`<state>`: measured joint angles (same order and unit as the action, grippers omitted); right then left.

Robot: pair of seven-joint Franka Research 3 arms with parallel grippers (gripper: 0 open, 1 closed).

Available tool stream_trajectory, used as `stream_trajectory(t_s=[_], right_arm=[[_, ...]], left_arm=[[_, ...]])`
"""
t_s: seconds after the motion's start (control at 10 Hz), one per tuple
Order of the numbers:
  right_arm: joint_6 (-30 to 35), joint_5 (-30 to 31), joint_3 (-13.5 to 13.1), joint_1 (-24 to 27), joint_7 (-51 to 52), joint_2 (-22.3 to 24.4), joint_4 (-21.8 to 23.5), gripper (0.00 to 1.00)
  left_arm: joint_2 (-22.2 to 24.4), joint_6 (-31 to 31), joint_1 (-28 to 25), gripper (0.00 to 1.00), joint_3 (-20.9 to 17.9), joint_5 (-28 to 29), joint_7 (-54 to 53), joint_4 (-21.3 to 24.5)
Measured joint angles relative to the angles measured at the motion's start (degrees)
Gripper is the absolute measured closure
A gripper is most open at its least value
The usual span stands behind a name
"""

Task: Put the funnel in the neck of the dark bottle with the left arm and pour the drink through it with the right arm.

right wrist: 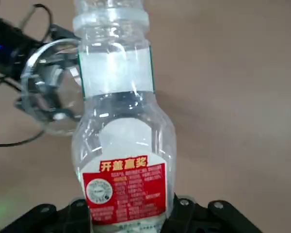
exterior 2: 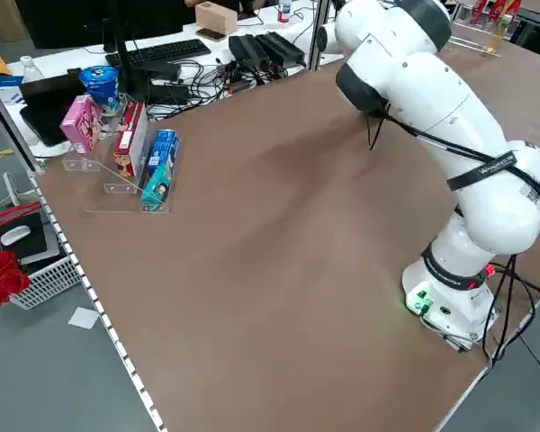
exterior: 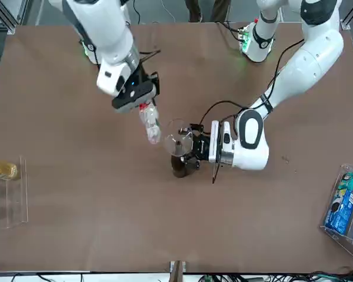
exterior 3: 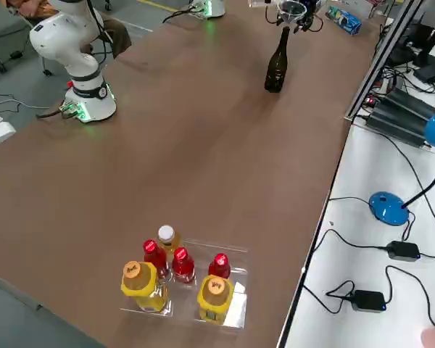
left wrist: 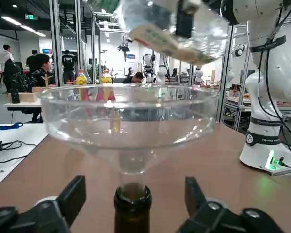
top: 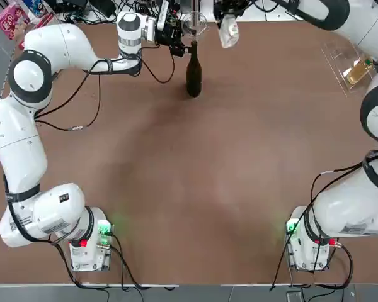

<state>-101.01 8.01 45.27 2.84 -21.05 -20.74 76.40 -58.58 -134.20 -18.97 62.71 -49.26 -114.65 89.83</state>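
The dark bottle [top: 193,75] stands upright at the table's far middle. The clear funnel [top: 194,25] sits in its neck, its spout in the bottle's mouth [left wrist: 132,201]. My left gripper [left wrist: 134,188] is open, with one finger [left wrist: 73,196] on each side of the neck, apart from it. My right gripper [exterior: 135,97] is shut on the drink [exterior: 149,124], a clear plastic bottle. It hangs tilted, mouth down, just beside and above the funnel's rim [right wrist: 51,92]. In the right wrist view the drink [right wrist: 123,145] fills the middle.
A clear tray [top: 340,60] with a yellow-drink bottle [top: 359,69] stands at the far right edge. Another tray of red and yellow bottles [exterior 3: 181,275] shows in the right side view. Snack boxes [exterior 2: 117,135] stand at the far left corner.
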Motion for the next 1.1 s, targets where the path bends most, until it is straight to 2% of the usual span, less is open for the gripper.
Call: stream_trajectory(t_s=[0.3,0.4,0.6,0.8,0.9,1.1], right_arm=[[-0.2,-9.7,-11.8,0.3,20.1,3.1,0.3,0.53],[-0.2,-14.0,-16.7,0.3,27.8,4.6,1.5,0.53],[-2.0,-21.5,-25.8,0.4,44.6,7.6,6.4,0.53],[-5.8,-30.5,-34.3,0.4,63.3,10.7,14.6,0.53],[-6.8,-34.4,-38.1,0.4,72.1,11.7,18.2,0.53],[-7.4,-42.6,-43.9,0.4,87.8,12.3,23.4,0.53]], left_arm=[[0.0,0.0,0.0,0.00,-0.2,0.1,0.0,-0.6],[0.0,0.0,-0.3,0.00,-0.2,1.5,-0.1,-1.1],[0.3,2.9,-2.3,0.00,-0.3,10.2,0.0,-1.8],[2.4,9.8,-6.3,0.00,-1.0,21.4,3.3,-2.2],[4.1,13.6,-8.7,0.00,-1.1,25.5,6.5,-2.4],[9.3,20.3,-13.6,0.00,-1.3,31.9,15.1,-2.6]])
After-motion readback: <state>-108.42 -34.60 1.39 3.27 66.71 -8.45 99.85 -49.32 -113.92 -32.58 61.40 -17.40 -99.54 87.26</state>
